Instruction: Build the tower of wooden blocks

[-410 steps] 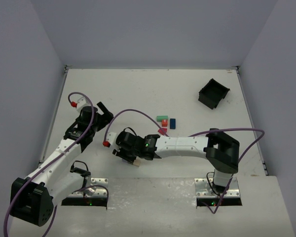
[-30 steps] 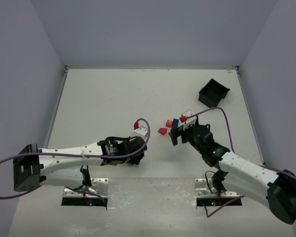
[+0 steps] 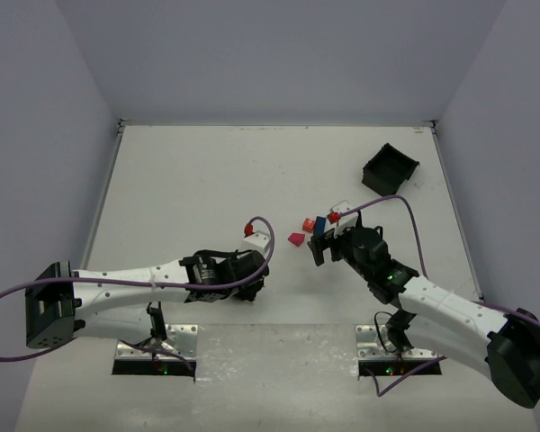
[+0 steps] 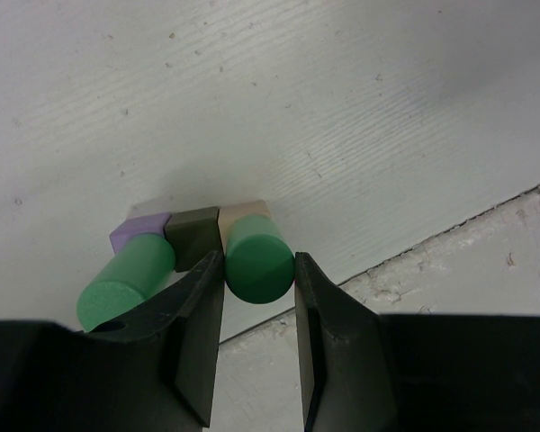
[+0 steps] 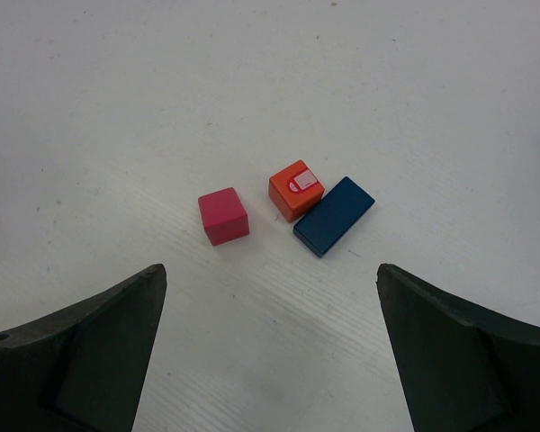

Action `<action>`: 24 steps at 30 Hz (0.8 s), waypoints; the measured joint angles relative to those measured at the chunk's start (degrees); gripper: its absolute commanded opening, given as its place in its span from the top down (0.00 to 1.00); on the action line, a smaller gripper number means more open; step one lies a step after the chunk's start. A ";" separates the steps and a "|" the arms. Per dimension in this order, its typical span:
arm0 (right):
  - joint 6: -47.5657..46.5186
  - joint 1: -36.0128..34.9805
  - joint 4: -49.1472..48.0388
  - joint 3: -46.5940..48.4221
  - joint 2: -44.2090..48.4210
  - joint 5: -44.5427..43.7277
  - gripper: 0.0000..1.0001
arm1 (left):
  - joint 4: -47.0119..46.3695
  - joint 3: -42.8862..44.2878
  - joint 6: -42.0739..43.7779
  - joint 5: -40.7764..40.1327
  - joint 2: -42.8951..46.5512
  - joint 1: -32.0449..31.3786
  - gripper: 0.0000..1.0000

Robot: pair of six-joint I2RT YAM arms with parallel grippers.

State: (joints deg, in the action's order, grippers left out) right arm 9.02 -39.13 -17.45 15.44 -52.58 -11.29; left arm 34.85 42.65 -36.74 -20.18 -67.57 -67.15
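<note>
**A green cylinder [image 4: 259, 259] is pinched between the left fingers [image 4: 191, 333], while the right fingers [image 5: 90, 351] are held spread wide with nothing between them.**

A small white sticker [image 5: 303, 181] is seen on top of the orange-red cube [image 5: 292, 196], but its print is too small to be read. A blue slab [image 5: 334, 215] is laid against that cube, and a magenta cube [image 5: 223, 216] is set just beside it, apart. All three lie below the right fingers. The black bin [image 3: 390, 169] is set askew at the far right of the tabletop [image 3: 189, 180], well apart from them, and its inside is too dark for contents to be made out. Near the tabletop's front edge, a second green cylinder [image 4: 126, 281], a purple block [image 4: 139, 231], a dark olive block [image 4: 195, 236] and a tan block [image 4: 245, 212] are clustered around the pinched piece. How they rest on one another cannot be told.
</note>
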 measured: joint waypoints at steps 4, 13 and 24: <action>0.00 0.00 0.02 0.00 0.00 0.00 0.01 | 0.14 0.00 -0.11 -0.05 0.02 -0.07 0.66; 0.00 0.00 0.02 0.00 0.00 0.02 0.01 | 2.33 0.00 -0.45 -0.05 -0.20 -0.36 0.60; 0.00 0.00 0.36 0.00 -0.66 1.23 0.01 | 3.38 0.04 -0.52 -0.06 -0.20 -0.92 0.42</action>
State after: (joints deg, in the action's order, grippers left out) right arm 9.02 -39.13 -17.09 15.44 -53.23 -10.05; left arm 38.24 42.69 -37.26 -20.24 -67.77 -68.07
